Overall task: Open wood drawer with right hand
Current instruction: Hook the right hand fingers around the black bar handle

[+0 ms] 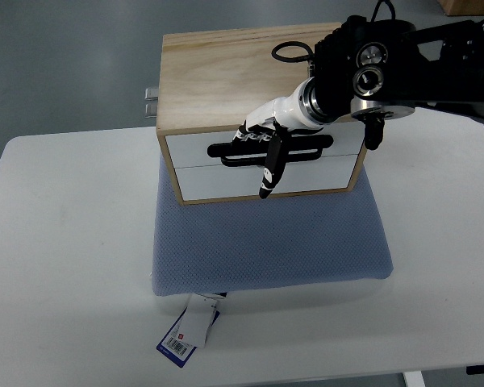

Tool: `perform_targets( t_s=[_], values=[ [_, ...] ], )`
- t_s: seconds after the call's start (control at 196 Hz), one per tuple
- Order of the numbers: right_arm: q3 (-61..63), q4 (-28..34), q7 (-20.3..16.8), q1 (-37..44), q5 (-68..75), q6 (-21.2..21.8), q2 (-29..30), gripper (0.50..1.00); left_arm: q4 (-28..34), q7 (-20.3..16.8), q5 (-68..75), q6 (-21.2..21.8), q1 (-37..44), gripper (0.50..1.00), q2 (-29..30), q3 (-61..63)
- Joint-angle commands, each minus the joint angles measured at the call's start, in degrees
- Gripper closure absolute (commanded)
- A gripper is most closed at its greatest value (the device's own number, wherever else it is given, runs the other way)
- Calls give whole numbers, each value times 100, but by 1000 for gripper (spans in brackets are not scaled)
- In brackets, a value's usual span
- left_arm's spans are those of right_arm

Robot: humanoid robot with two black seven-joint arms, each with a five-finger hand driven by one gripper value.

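- One white table [73, 266] with rounded corners filled most of the top view; we noted grey floor beyond its far edge and a tan object, cut off, in the upper right corner.
- We counted one blue-grey cushion [270, 246], square and of a fine mesh weave, lying on the table, with one printed tag [189, 330] hanging from its near edge onto the tabletop.
- We counted one wood drawer box [226, 72], of pale grained wood, standing on the far part of the cushion. Its white front showed two drawer faces, one above the other, and both appeared closed.
- One long black handle [226, 151] ran across the upper drawer face.
- One arm entered from the right edge, black and jointed, with a loose black cable loop [289, 52] above the box top.
- The right hand [268, 145], white with black finger segments, was at the handle; its fingers curled around the bar while one digit pointed down over the lower drawer face.
- We saw no left arm.
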Motion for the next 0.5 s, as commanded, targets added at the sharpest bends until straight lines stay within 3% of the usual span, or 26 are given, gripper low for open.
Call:
perform_targets(
  t_s=[0.0, 0.286, 0.291, 0.353, 0.496],
  values=[
    [-59, -39, 0, -95, -85, 4, -11, 556, 0, 0, -8, 0, 0, 500, 0, 0],
    [-50, -57, 0, -210, -23, 408, -187, 556, 9, 0, -8, 0, 0, 500, 0, 0],
    [-24, -48, 0, -201, 90, 608, -222, 556, 18, 0, -8, 0, 0, 500, 0, 0],
    [3, -4, 0, -192, 372, 909, -266, 556, 27, 0, -16, 9, 0, 500, 0, 0],
    [170, 128, 0, -139, 610, 1243, -380, 556, 44, 0, -25, 9, 0, 500, 0, 0]
  ],
)
